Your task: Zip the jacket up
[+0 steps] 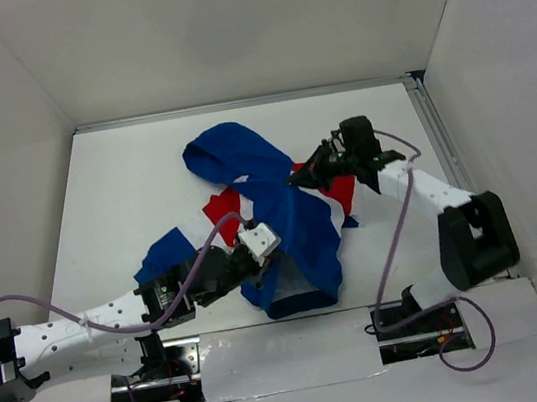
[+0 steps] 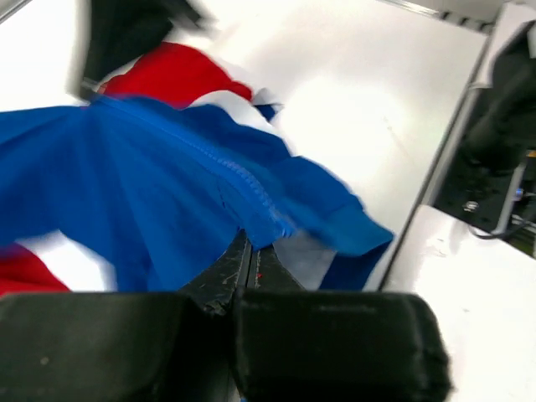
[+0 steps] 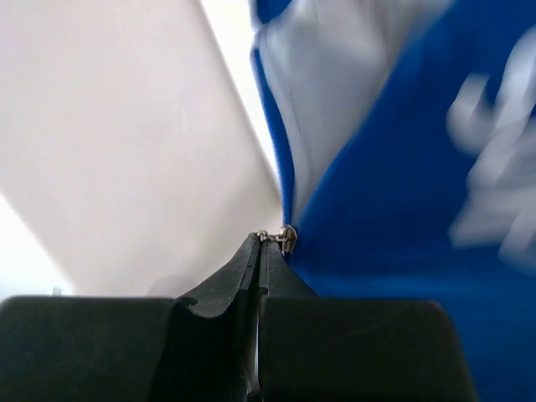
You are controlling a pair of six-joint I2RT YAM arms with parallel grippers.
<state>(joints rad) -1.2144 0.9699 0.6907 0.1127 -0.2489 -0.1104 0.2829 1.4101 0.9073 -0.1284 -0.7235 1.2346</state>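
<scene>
Workspace: we see a white table (image 1: pixel 119 213) closed in by white walls (image 1: pixel 222 26) at the far edge and both sides; together they form an open-topped enclosure, and the jacket (image 1: pixel 289 233) lies inside it.
Jacket position: it lies crumpled near the middle of the table, between the two arms; one blue part reaches toward the far wall, and the lower blue part lies close to the arm bases.
Jacket colours: we see mostly royal blue; red panels (image 1: pixel 217 209) and white patches show at the left and the right of the heap.
Zipper line: in the left wrist view a row of blue zipper teeth (image 2: pixel 239 174) runs away from the fingertips across the fabric; the picture is blurred, so we cannot tell whether the teeth are joined.
Zipper pull: in the right wrist view a small metal zipper pull (image 3: pixel 287 239) sits at the fingertips; beyond it the blue edges part and pale lining shows between them.
Left gripper (image 2: pixel 249 251): the fingers are pressed together; they pinch the blue fabric at the near end of the zipper line.
Right gripper (image 3: pixel 261 240): the fingers are closed; they clamp the zipper pull near the jacket's middle.
Lettering: white marks on the blue fabric in the right wrist view are too blurred for us to read.
</scene>
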